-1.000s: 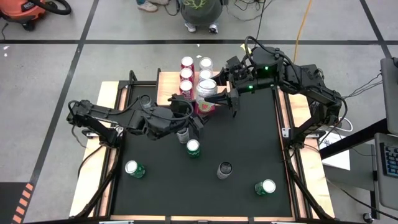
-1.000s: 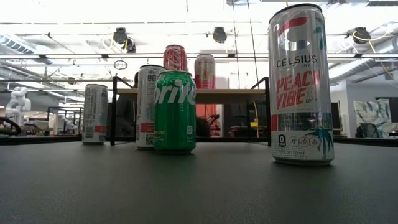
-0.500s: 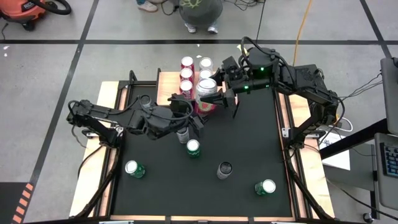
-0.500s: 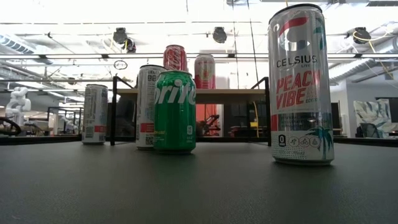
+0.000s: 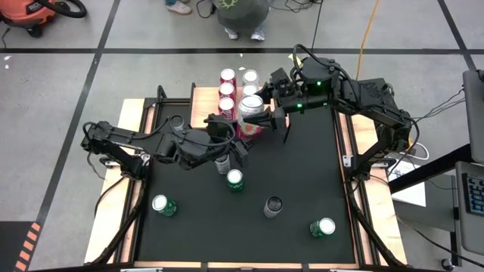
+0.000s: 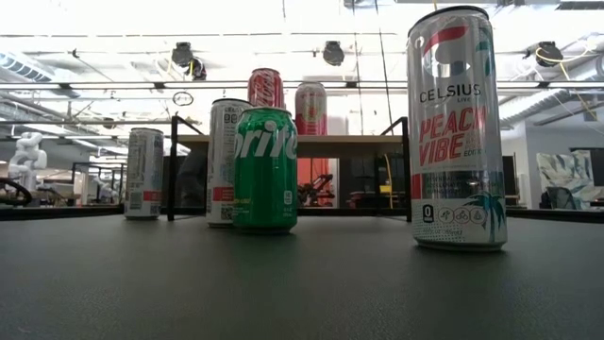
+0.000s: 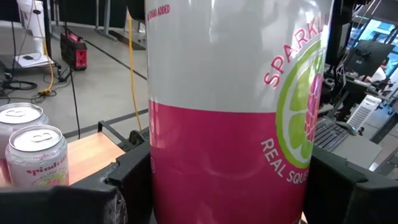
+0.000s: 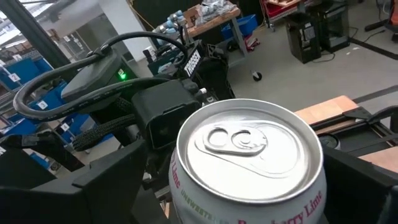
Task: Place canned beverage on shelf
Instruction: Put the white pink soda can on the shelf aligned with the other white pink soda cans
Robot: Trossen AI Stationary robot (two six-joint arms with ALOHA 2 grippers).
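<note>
Right now the pink-and-white can point(image 5: 252, 113) stands clamped in the left claw point(image 5: 240, 133), between the right claw's point(image 5: 266, 121) spread fingers.

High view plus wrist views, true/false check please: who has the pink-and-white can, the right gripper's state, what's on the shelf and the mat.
1. The left gripper grips the pink-and-white can. True.
2. The right gripper is shut. False: its fingers stand open on either side of that can's top.
3. The shelf is bare. False: several cans stand on it.
4. A green Sprite can stands upright on the black mat. True.
</note>
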